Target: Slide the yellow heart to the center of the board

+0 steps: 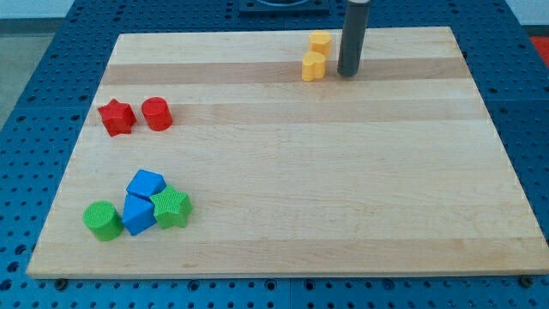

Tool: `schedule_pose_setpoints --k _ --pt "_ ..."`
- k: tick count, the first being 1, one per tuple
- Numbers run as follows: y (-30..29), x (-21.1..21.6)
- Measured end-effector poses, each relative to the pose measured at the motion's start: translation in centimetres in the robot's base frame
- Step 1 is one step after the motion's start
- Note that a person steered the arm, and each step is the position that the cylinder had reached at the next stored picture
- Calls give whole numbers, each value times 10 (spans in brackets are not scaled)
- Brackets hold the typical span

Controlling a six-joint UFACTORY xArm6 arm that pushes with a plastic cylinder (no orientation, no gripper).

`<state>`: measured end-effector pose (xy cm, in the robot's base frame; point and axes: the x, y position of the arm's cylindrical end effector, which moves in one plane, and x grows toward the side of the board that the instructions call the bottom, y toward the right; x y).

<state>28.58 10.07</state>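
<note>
Yellow heart (314,66) is the landmark for everything else: it sits near the view's top edge of the wooden surface (343,189), a little to the view's right of the middle line. There is no claw on this arm to be open or closed, only a straight dark rod, and my tip (346,74) stands just to the view's right of the heart, close beside it; whether the two actually touch I cannot tell from this angle, though a thin strip of wood seems to show between them.

Just toward the view's top of the heart lies a second yellow block (320,40), touching it or nearly so; its shape is hard to make out.

Well away from the heart, toward the view's left and somewhat lower, a red cylinder (157,113) and a red star (117,117) lie side by side, the star farther from the heart.

Farthest from the heart, toward the view's bottom left, four blocks huddle together: a blue block (146,183) on top of the cluster, a second blue block (137,214) below it, a green star (171,208) on the side nearer the heart, and a green cylinder (103,221) on the far side.
</note>
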Motion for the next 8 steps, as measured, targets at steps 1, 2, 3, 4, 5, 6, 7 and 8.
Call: schedule_pose_setpoints --k 1,2,3,4,5,6,7,8 --pt "0 -14" --pt "-6 -15" --pt "-20 -15" --pt "-31 -11" --pt "-41 1" --pt "-58 13" --pt "-80 14" --pt "-101 14"
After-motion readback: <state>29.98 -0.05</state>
